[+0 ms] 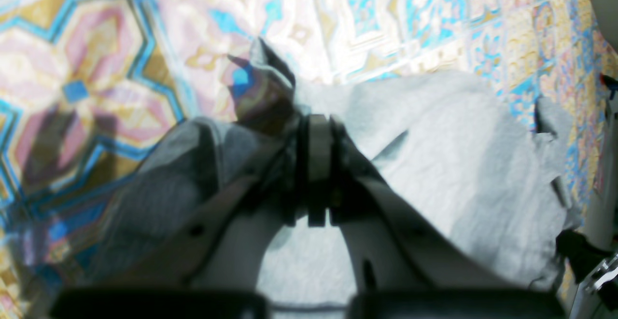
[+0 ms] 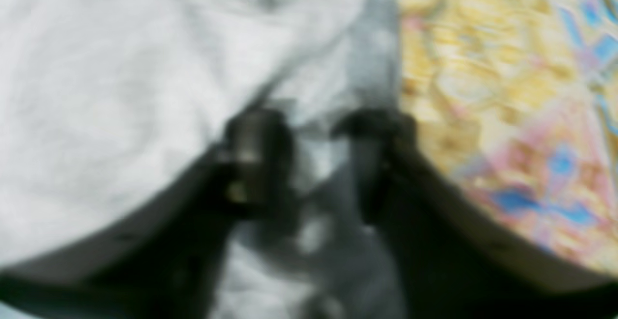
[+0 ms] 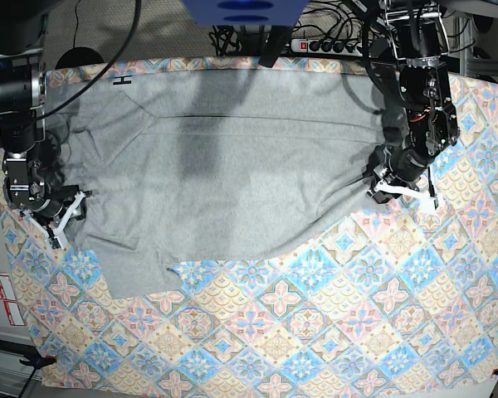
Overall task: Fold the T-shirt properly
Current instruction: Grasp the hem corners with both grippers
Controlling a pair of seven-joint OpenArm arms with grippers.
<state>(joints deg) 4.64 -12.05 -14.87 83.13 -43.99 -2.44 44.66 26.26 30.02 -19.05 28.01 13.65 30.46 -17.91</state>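
T-shirt point(image 3: 232, 166): plain heather-grey | tablecloth point(image 3: 332, 332): blue-pink-yellow, seemingly floral tiles

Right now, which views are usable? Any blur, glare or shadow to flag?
Base view: sharp, with no dark shadow band down the T-shirt. Left wrist view: fair focus, glare washing out the tablecloth, left gripper casting a shadow. Right wrist view: heavily blurred; right gripper only a dark outline on the cloth.

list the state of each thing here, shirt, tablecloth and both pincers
T-shirt: spread flat, plain side up, edges wrinkled
left pincer: shut on the T-shirt's edge
right pincer: at the T-shirt's edge, jaws apart with cloth between
tablecloth: lying flat under the T-shirt
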